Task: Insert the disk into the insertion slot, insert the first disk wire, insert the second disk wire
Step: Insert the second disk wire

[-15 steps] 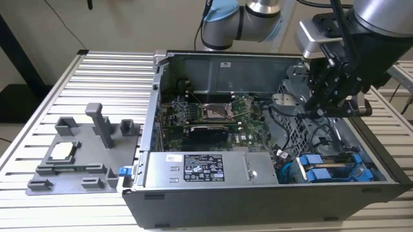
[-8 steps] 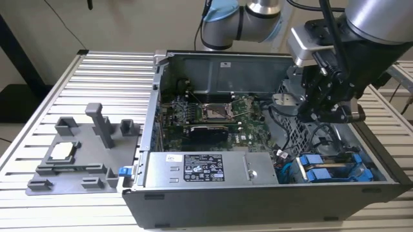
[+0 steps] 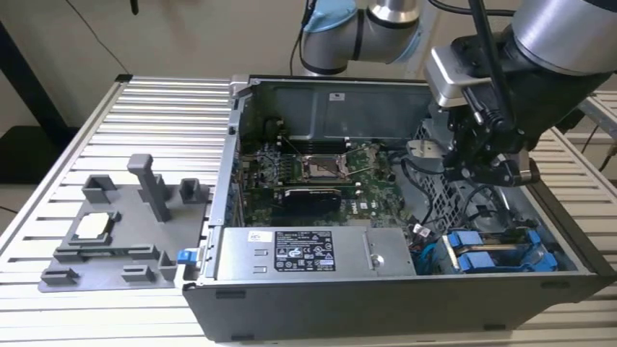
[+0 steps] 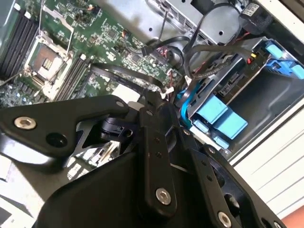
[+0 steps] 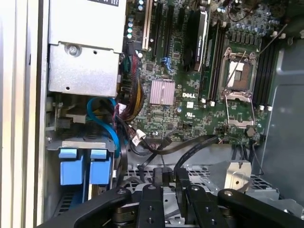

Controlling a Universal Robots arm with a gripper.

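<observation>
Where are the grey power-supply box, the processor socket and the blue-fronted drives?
grey power-supply box [image 3: 303, 251]: exterior view, on its printed label.
processor socket [image 3: 323, 168]: exterior view, at the middle of the socket.
blue-fronted drives [image 5: 71, 172]: first wrist view, on one drive's blue front.

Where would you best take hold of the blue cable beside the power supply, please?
Probably on the bowed middle of the blue cable, where its curve seems to stand clear of the wire bundle and the blue drive carriers. Come down through the case's open side, gripping across its width.
</observation>
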